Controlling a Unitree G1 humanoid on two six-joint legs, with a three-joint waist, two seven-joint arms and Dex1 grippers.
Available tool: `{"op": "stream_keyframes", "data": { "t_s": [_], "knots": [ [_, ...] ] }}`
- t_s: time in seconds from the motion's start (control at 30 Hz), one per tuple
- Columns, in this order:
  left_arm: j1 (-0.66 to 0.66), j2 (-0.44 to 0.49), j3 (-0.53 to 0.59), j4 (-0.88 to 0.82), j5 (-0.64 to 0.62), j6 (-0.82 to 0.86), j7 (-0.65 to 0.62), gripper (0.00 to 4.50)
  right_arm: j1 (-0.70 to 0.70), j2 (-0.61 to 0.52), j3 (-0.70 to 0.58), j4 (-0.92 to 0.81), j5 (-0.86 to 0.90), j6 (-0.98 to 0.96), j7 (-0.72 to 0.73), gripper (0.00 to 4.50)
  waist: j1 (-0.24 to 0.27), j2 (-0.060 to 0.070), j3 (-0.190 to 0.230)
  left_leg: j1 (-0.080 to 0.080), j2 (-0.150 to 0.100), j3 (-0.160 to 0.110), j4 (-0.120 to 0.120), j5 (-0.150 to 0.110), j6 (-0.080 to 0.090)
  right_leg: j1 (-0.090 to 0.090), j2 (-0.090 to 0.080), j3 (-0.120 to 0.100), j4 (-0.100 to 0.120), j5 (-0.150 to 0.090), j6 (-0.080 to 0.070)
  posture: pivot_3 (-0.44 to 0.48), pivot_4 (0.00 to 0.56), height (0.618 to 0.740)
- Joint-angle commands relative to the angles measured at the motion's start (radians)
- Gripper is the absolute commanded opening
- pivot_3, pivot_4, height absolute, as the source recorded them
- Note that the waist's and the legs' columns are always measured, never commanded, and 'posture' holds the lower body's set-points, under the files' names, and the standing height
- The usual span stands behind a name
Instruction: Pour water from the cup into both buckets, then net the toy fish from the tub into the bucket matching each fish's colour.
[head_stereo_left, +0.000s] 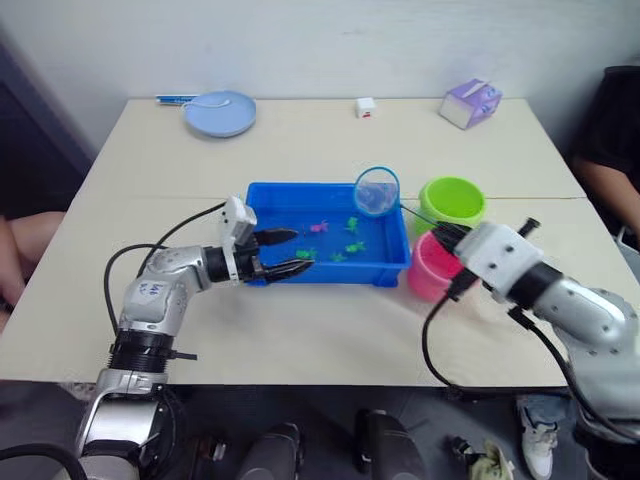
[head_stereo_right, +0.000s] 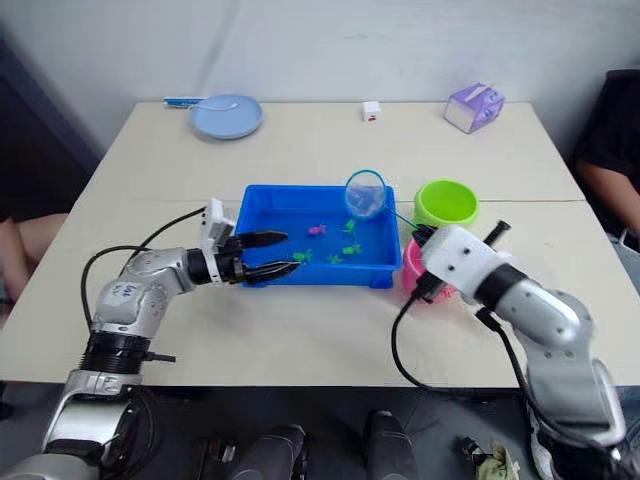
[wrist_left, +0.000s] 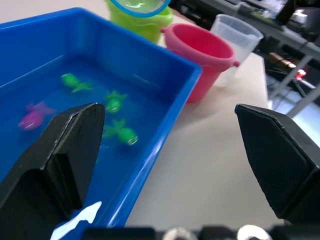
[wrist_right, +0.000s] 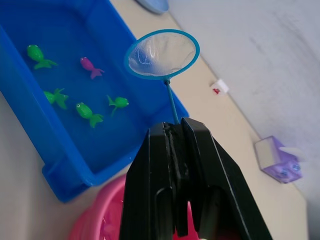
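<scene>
The blue tub (head_stereo_left: 340, 272) sits mid-table with water in it. Several green toy fish (wrist_right: 87, 113) and one magenta one (wrist_right: 90, 66) float there. My right gripper (wrist_right: 177, 135) is shut on the net's thin handle. The net's blue hoop (head_stereo_left: 376, 192) hangs empty above the tub's far right corner. The green bucket (head_stereo_left: 452, 203) and the pink bucket (head_stereo_left: 430, 270) stand right of the tub, with my right wrist over the pink one. The clear cup (wrist_left: 235, 42) stands just right of the pink bucket. My left gripper (head_stereo_left: 285, 252) is open at the tub's near left corner, fingertips over the water.
A pale blue plate (head_stereo_left: 220, 112), a small white cube (head_stereo_left: 366, 108) and a purple box (head_stereo_left: 470, 103) lie along the table's far edge. One person sits at the right edge (head_stereo_left: 610, 150), and part of another shows at the left (head_stereo_left: 20, 250).
</scene>
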Motion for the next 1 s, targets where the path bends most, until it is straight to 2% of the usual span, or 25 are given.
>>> {"op": "stream_keyframes", "data": {
  "t_s": [0.03, 0.23, 0.5, 0.9, 1.0],
  "knots": [
    [0.037, 0.031, 0.046, -0.089, -0.015, 0.018, 0.031, 4.5, -0.089, -0.009, 0.087, 0.09, -0.053, -0.027, -0.008, 0.79, -0.005, 0.0, 0.0, -0.001, 0.0, 0.0, 0.0, 0.0, 0.0, 0.0, 0.0, 0.0, 0.0, 0.0, 0.0, 0.0, 0.15, 0.74],
    [0.128, 0.051, 0.1, -0.225, -0.04, 0.065, 0.103, 4.5, -0.286, 0.005, 0.267, 0.365, -0.196, -0.152, -0.045, 0.79, -0.011, 0.0, 0.0, 0.0, 0.0, 0.001, 0.0, 0.0, 0.0, -0.001, 0.0, 0.0, 0.001, 0.0, 0.0, 0.0, 0.15, 0.74],
    [0.182, 0.062, 0.146, -0.299, -0.059, 0.092, 0.152, 4.5, -0.377, 0.037, 0.357, 0.558, -0.256, -0.288, -0.049, 0.79, -0.015, 0.0, 0.0, -0.001, 0.0, 0.001, 0.0, 0.0, 0.0, -0.001, 0.0, -0.001, 0.001, 0.0, 0.0, 0.0, 0.15, 0.74],
    [0.22, 0.064, 0.163, -0.339, -0.078, 0.099, 0.184, 4.5, -0.442, 0.055, 0.425, 0.679, -0.369, -0.409, -0.056, 0.79, -0.033, 0.0, 0.0, -0.001, 0.0, 0.001, -0.001, 0.0, 0.0, -0.001, 0.0, -0.001, 0.001, 0.0, 0.0, 0.0, 0.15, 0.74],
    [0.225, 0.065, 0.163, -0.333, -0.075, 0.092, 0.185, 4.5, -0.421, 0.07, 0.418, 0.668, -0.312, -0.41, 0.013, 0.79, -0.033, 0.0, 0.0, -0.001, 0.0, 0.001, -0.001, 0.0, 0.0, -0.001, 0.0, -0.001, 0.001, 0.0, 0.0, 0.0, 0.15, 0.74]
  ]
}}
